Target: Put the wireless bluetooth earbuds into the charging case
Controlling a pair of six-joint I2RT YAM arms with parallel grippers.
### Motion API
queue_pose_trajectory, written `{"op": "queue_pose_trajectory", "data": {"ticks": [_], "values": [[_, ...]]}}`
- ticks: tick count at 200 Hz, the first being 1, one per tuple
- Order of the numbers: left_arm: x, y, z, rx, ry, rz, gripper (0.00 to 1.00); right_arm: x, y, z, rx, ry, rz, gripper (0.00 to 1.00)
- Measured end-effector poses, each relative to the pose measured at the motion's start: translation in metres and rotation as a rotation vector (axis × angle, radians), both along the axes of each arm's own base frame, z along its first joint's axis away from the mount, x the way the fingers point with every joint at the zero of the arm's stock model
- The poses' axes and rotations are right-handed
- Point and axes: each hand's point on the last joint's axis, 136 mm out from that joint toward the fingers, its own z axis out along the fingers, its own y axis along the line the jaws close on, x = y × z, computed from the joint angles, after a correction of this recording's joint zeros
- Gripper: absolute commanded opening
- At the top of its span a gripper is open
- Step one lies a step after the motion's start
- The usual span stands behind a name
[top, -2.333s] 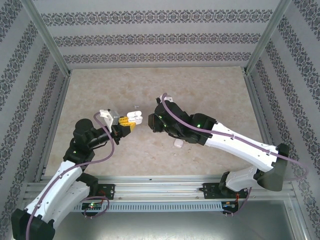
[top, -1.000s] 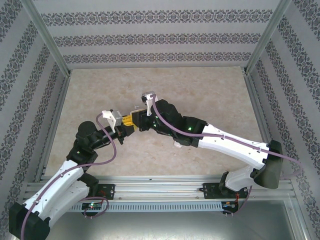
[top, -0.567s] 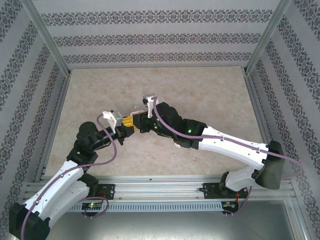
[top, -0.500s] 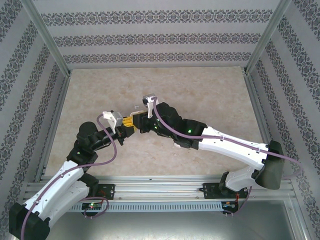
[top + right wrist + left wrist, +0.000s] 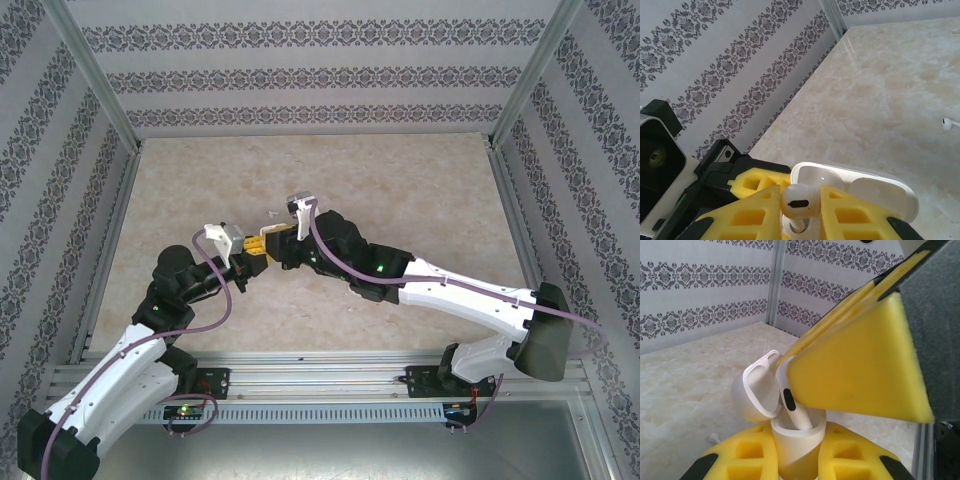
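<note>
**Seating an earbud in its case.** In the right wrist view, the right gripper point(image 5: 800, 212) has its yellow foam fingers point(image 5: 760, 202) drawn narrow on the bulb of one earbud point(image 5: 799, 201). The earbud's dark sensor slot faces the camera and its stem points down into the well.

In the left wrist view, the left gripper point(image 5: 796, 465) clamps the base of the charging case point(image 5: 794, 437) between its two foam fingers. The case stands upright, with its hinged lid point(image 5: 759, 390) swung open toward 10 o'clock. The earbud's stem is inside the rim and its head stands proud, with the right gripper's pad entering from 2 o'clock. Whether the stem has reached the bottom is hidden.

In the top view, the two grippers meet tip to tip just left of the table's centre, the left arm reaching in from 7 o'clock and the right arm from 4 o'clock. A second earbud point(image 5: 270, 213) lies loose on the table point(image 5: 400, 180), just beyond the grippers at 12 o'clock.

**Handling, as judged.**
- **Earbud:** it looks very light, rigid and glossy, so it will probably slip or twist in soft foam. It is best held on the flanks of the bulb, leaving the stem free to lead.
- **Charging case:** it is smooth and rounded, and is best gripped low on the base, clear of the hinge and lid. A hard downward push could tip it or squeeze it out of the foam.
</note>
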Motion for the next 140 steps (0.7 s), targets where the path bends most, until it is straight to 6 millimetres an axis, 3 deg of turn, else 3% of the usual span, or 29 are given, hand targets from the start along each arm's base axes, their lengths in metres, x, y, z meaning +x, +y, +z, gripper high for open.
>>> {"op": "queue_pose_trajectory", "data": {"ticks": [140], "values": [[-0.0008, -0.0008, -0.0051, -0.018, 0.016, -0.001, 0.0, -0.0022, -0.0032, -0.003, 0.041, -0.005, -0.003, 0.22]]}}
